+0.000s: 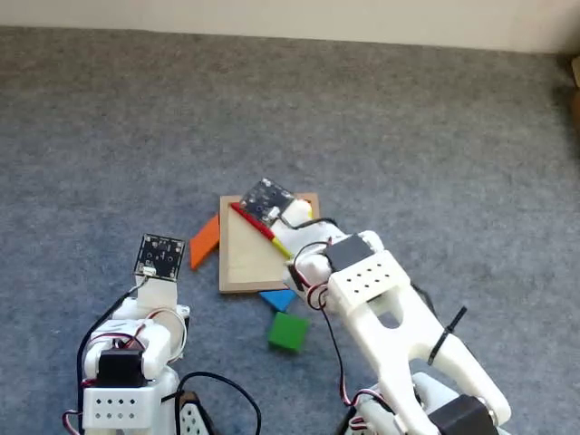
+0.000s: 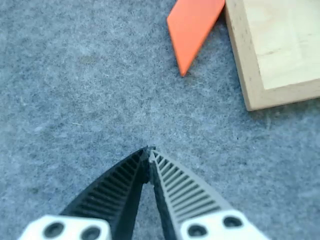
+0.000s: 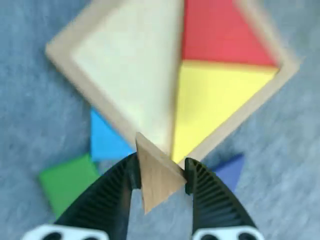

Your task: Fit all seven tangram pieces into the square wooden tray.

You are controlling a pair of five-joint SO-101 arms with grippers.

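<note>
The right gripper (image 3: 161, 167) is clamping a tan wooden triangle (image 3: 159, 182) between its 2 fingers, 1 finger on each side. It is holding the triangle right at 1 corner of the square wooden tray (image 3: 65, 54) (can't tell if the triangle is touching the rim).

Inside the tray, a red triangle (image 3: 220, 32) and a yellow triangle (image 3: 215, 100) are lying flat and sharing an edge. They are filling about half the floor, and the other half is showing bare wood.

Outside the tray, by that same corner, a blue piece (image 3: 105, 142) is lying just beside the rim. A green square (image 3: 67, 182) is sitting just past the blue piece, farther from the tray. A dark blue piece (image 3: 227, 172) is lying near the rim on the other side of the corner.

The left gripper (image 2: 150, 150) is hanging over the grey carpet (image 2: 75, 75), off to the side of the tray. Its fingers are pressing together with nothing between them. An orange piece (image 2: 195, 25) is lying on the carpet just beside the tray's outer wall on that side, with 1 sharp tip pointing away from the tray.

Count: 2 pieces are sitting in the tray, 4 are lying on the carpet and 1 is sitting in the right gripper.
</note>
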